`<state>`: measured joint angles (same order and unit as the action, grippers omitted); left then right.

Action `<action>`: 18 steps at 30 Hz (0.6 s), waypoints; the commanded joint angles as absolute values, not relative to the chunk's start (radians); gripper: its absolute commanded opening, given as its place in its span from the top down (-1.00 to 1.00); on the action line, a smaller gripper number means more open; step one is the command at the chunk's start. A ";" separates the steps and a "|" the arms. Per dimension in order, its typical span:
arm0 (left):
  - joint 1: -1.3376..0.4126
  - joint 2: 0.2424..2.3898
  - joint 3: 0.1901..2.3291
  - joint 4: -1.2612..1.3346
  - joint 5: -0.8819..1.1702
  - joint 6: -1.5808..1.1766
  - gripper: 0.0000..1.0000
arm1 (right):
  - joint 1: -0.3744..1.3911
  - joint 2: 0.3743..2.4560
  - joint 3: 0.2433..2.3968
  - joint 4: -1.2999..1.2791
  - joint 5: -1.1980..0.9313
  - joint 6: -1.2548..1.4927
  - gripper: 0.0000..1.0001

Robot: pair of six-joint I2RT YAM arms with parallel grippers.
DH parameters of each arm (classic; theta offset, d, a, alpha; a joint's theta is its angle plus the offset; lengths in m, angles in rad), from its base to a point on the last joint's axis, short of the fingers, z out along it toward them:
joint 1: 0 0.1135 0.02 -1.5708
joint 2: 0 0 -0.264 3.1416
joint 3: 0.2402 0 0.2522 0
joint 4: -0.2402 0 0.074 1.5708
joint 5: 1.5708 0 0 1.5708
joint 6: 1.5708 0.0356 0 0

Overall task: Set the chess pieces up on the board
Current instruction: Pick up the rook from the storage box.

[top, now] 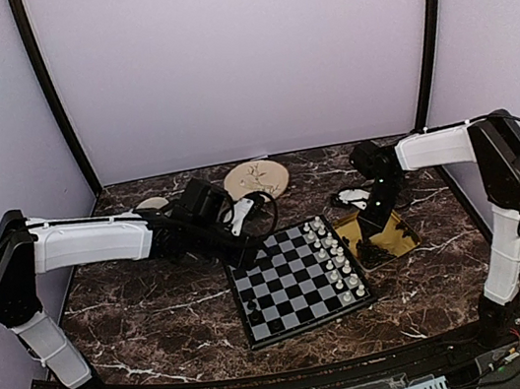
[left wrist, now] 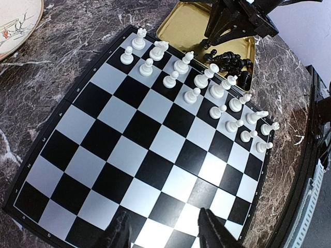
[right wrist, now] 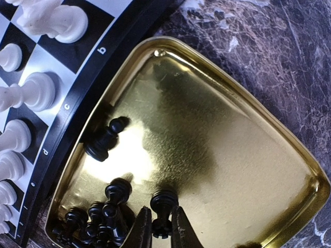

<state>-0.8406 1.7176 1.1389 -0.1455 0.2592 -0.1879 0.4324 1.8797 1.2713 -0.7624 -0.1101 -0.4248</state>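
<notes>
Letters b, c, d and e run along the rim of the board [right wrist: 83, 77]. At the bottom of the frame the right tool [right wrist: 161, 230] reaches down and pinches one black piece [right wrist: 162, 202] in the gold tray [right wrist: 232, 155], beside the heaped chess pieces [right wrist: 95, 219]. The left tool [left wrist: 165, 235] hovers over the board, half open and empty.

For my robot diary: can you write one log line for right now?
left gripper: open, empty, over board | right gripper: shut on black piece in yellow tray | white pieces: two rows on board
</notes>
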 commanded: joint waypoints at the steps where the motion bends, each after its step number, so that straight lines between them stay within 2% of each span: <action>1: -0.844 1.675 1.124 -0.129 0.253 -0.192 0.08 | 0.437 1.889 1.281 -0.764 -0.096 -0.417 0.82; 7: -0.844 1.671 1.121 -0.132 0.243 -0.184 0.07 | 0.426 1.828 1.295 -0.770 -0.097 -0.421 0.97; 18: -0.844 1.627 1.082 -0.121 0.227 -0.195 0.08 | 0.458 1.728 1.370 -0.848 -0.279 -0.470 0.96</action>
<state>-0.8406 1.7054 1.1023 -0.1287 0.2459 -0.1883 0.4217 1.7733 1.3319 -0.8055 -0.1833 -0.4404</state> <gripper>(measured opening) 0.462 0.083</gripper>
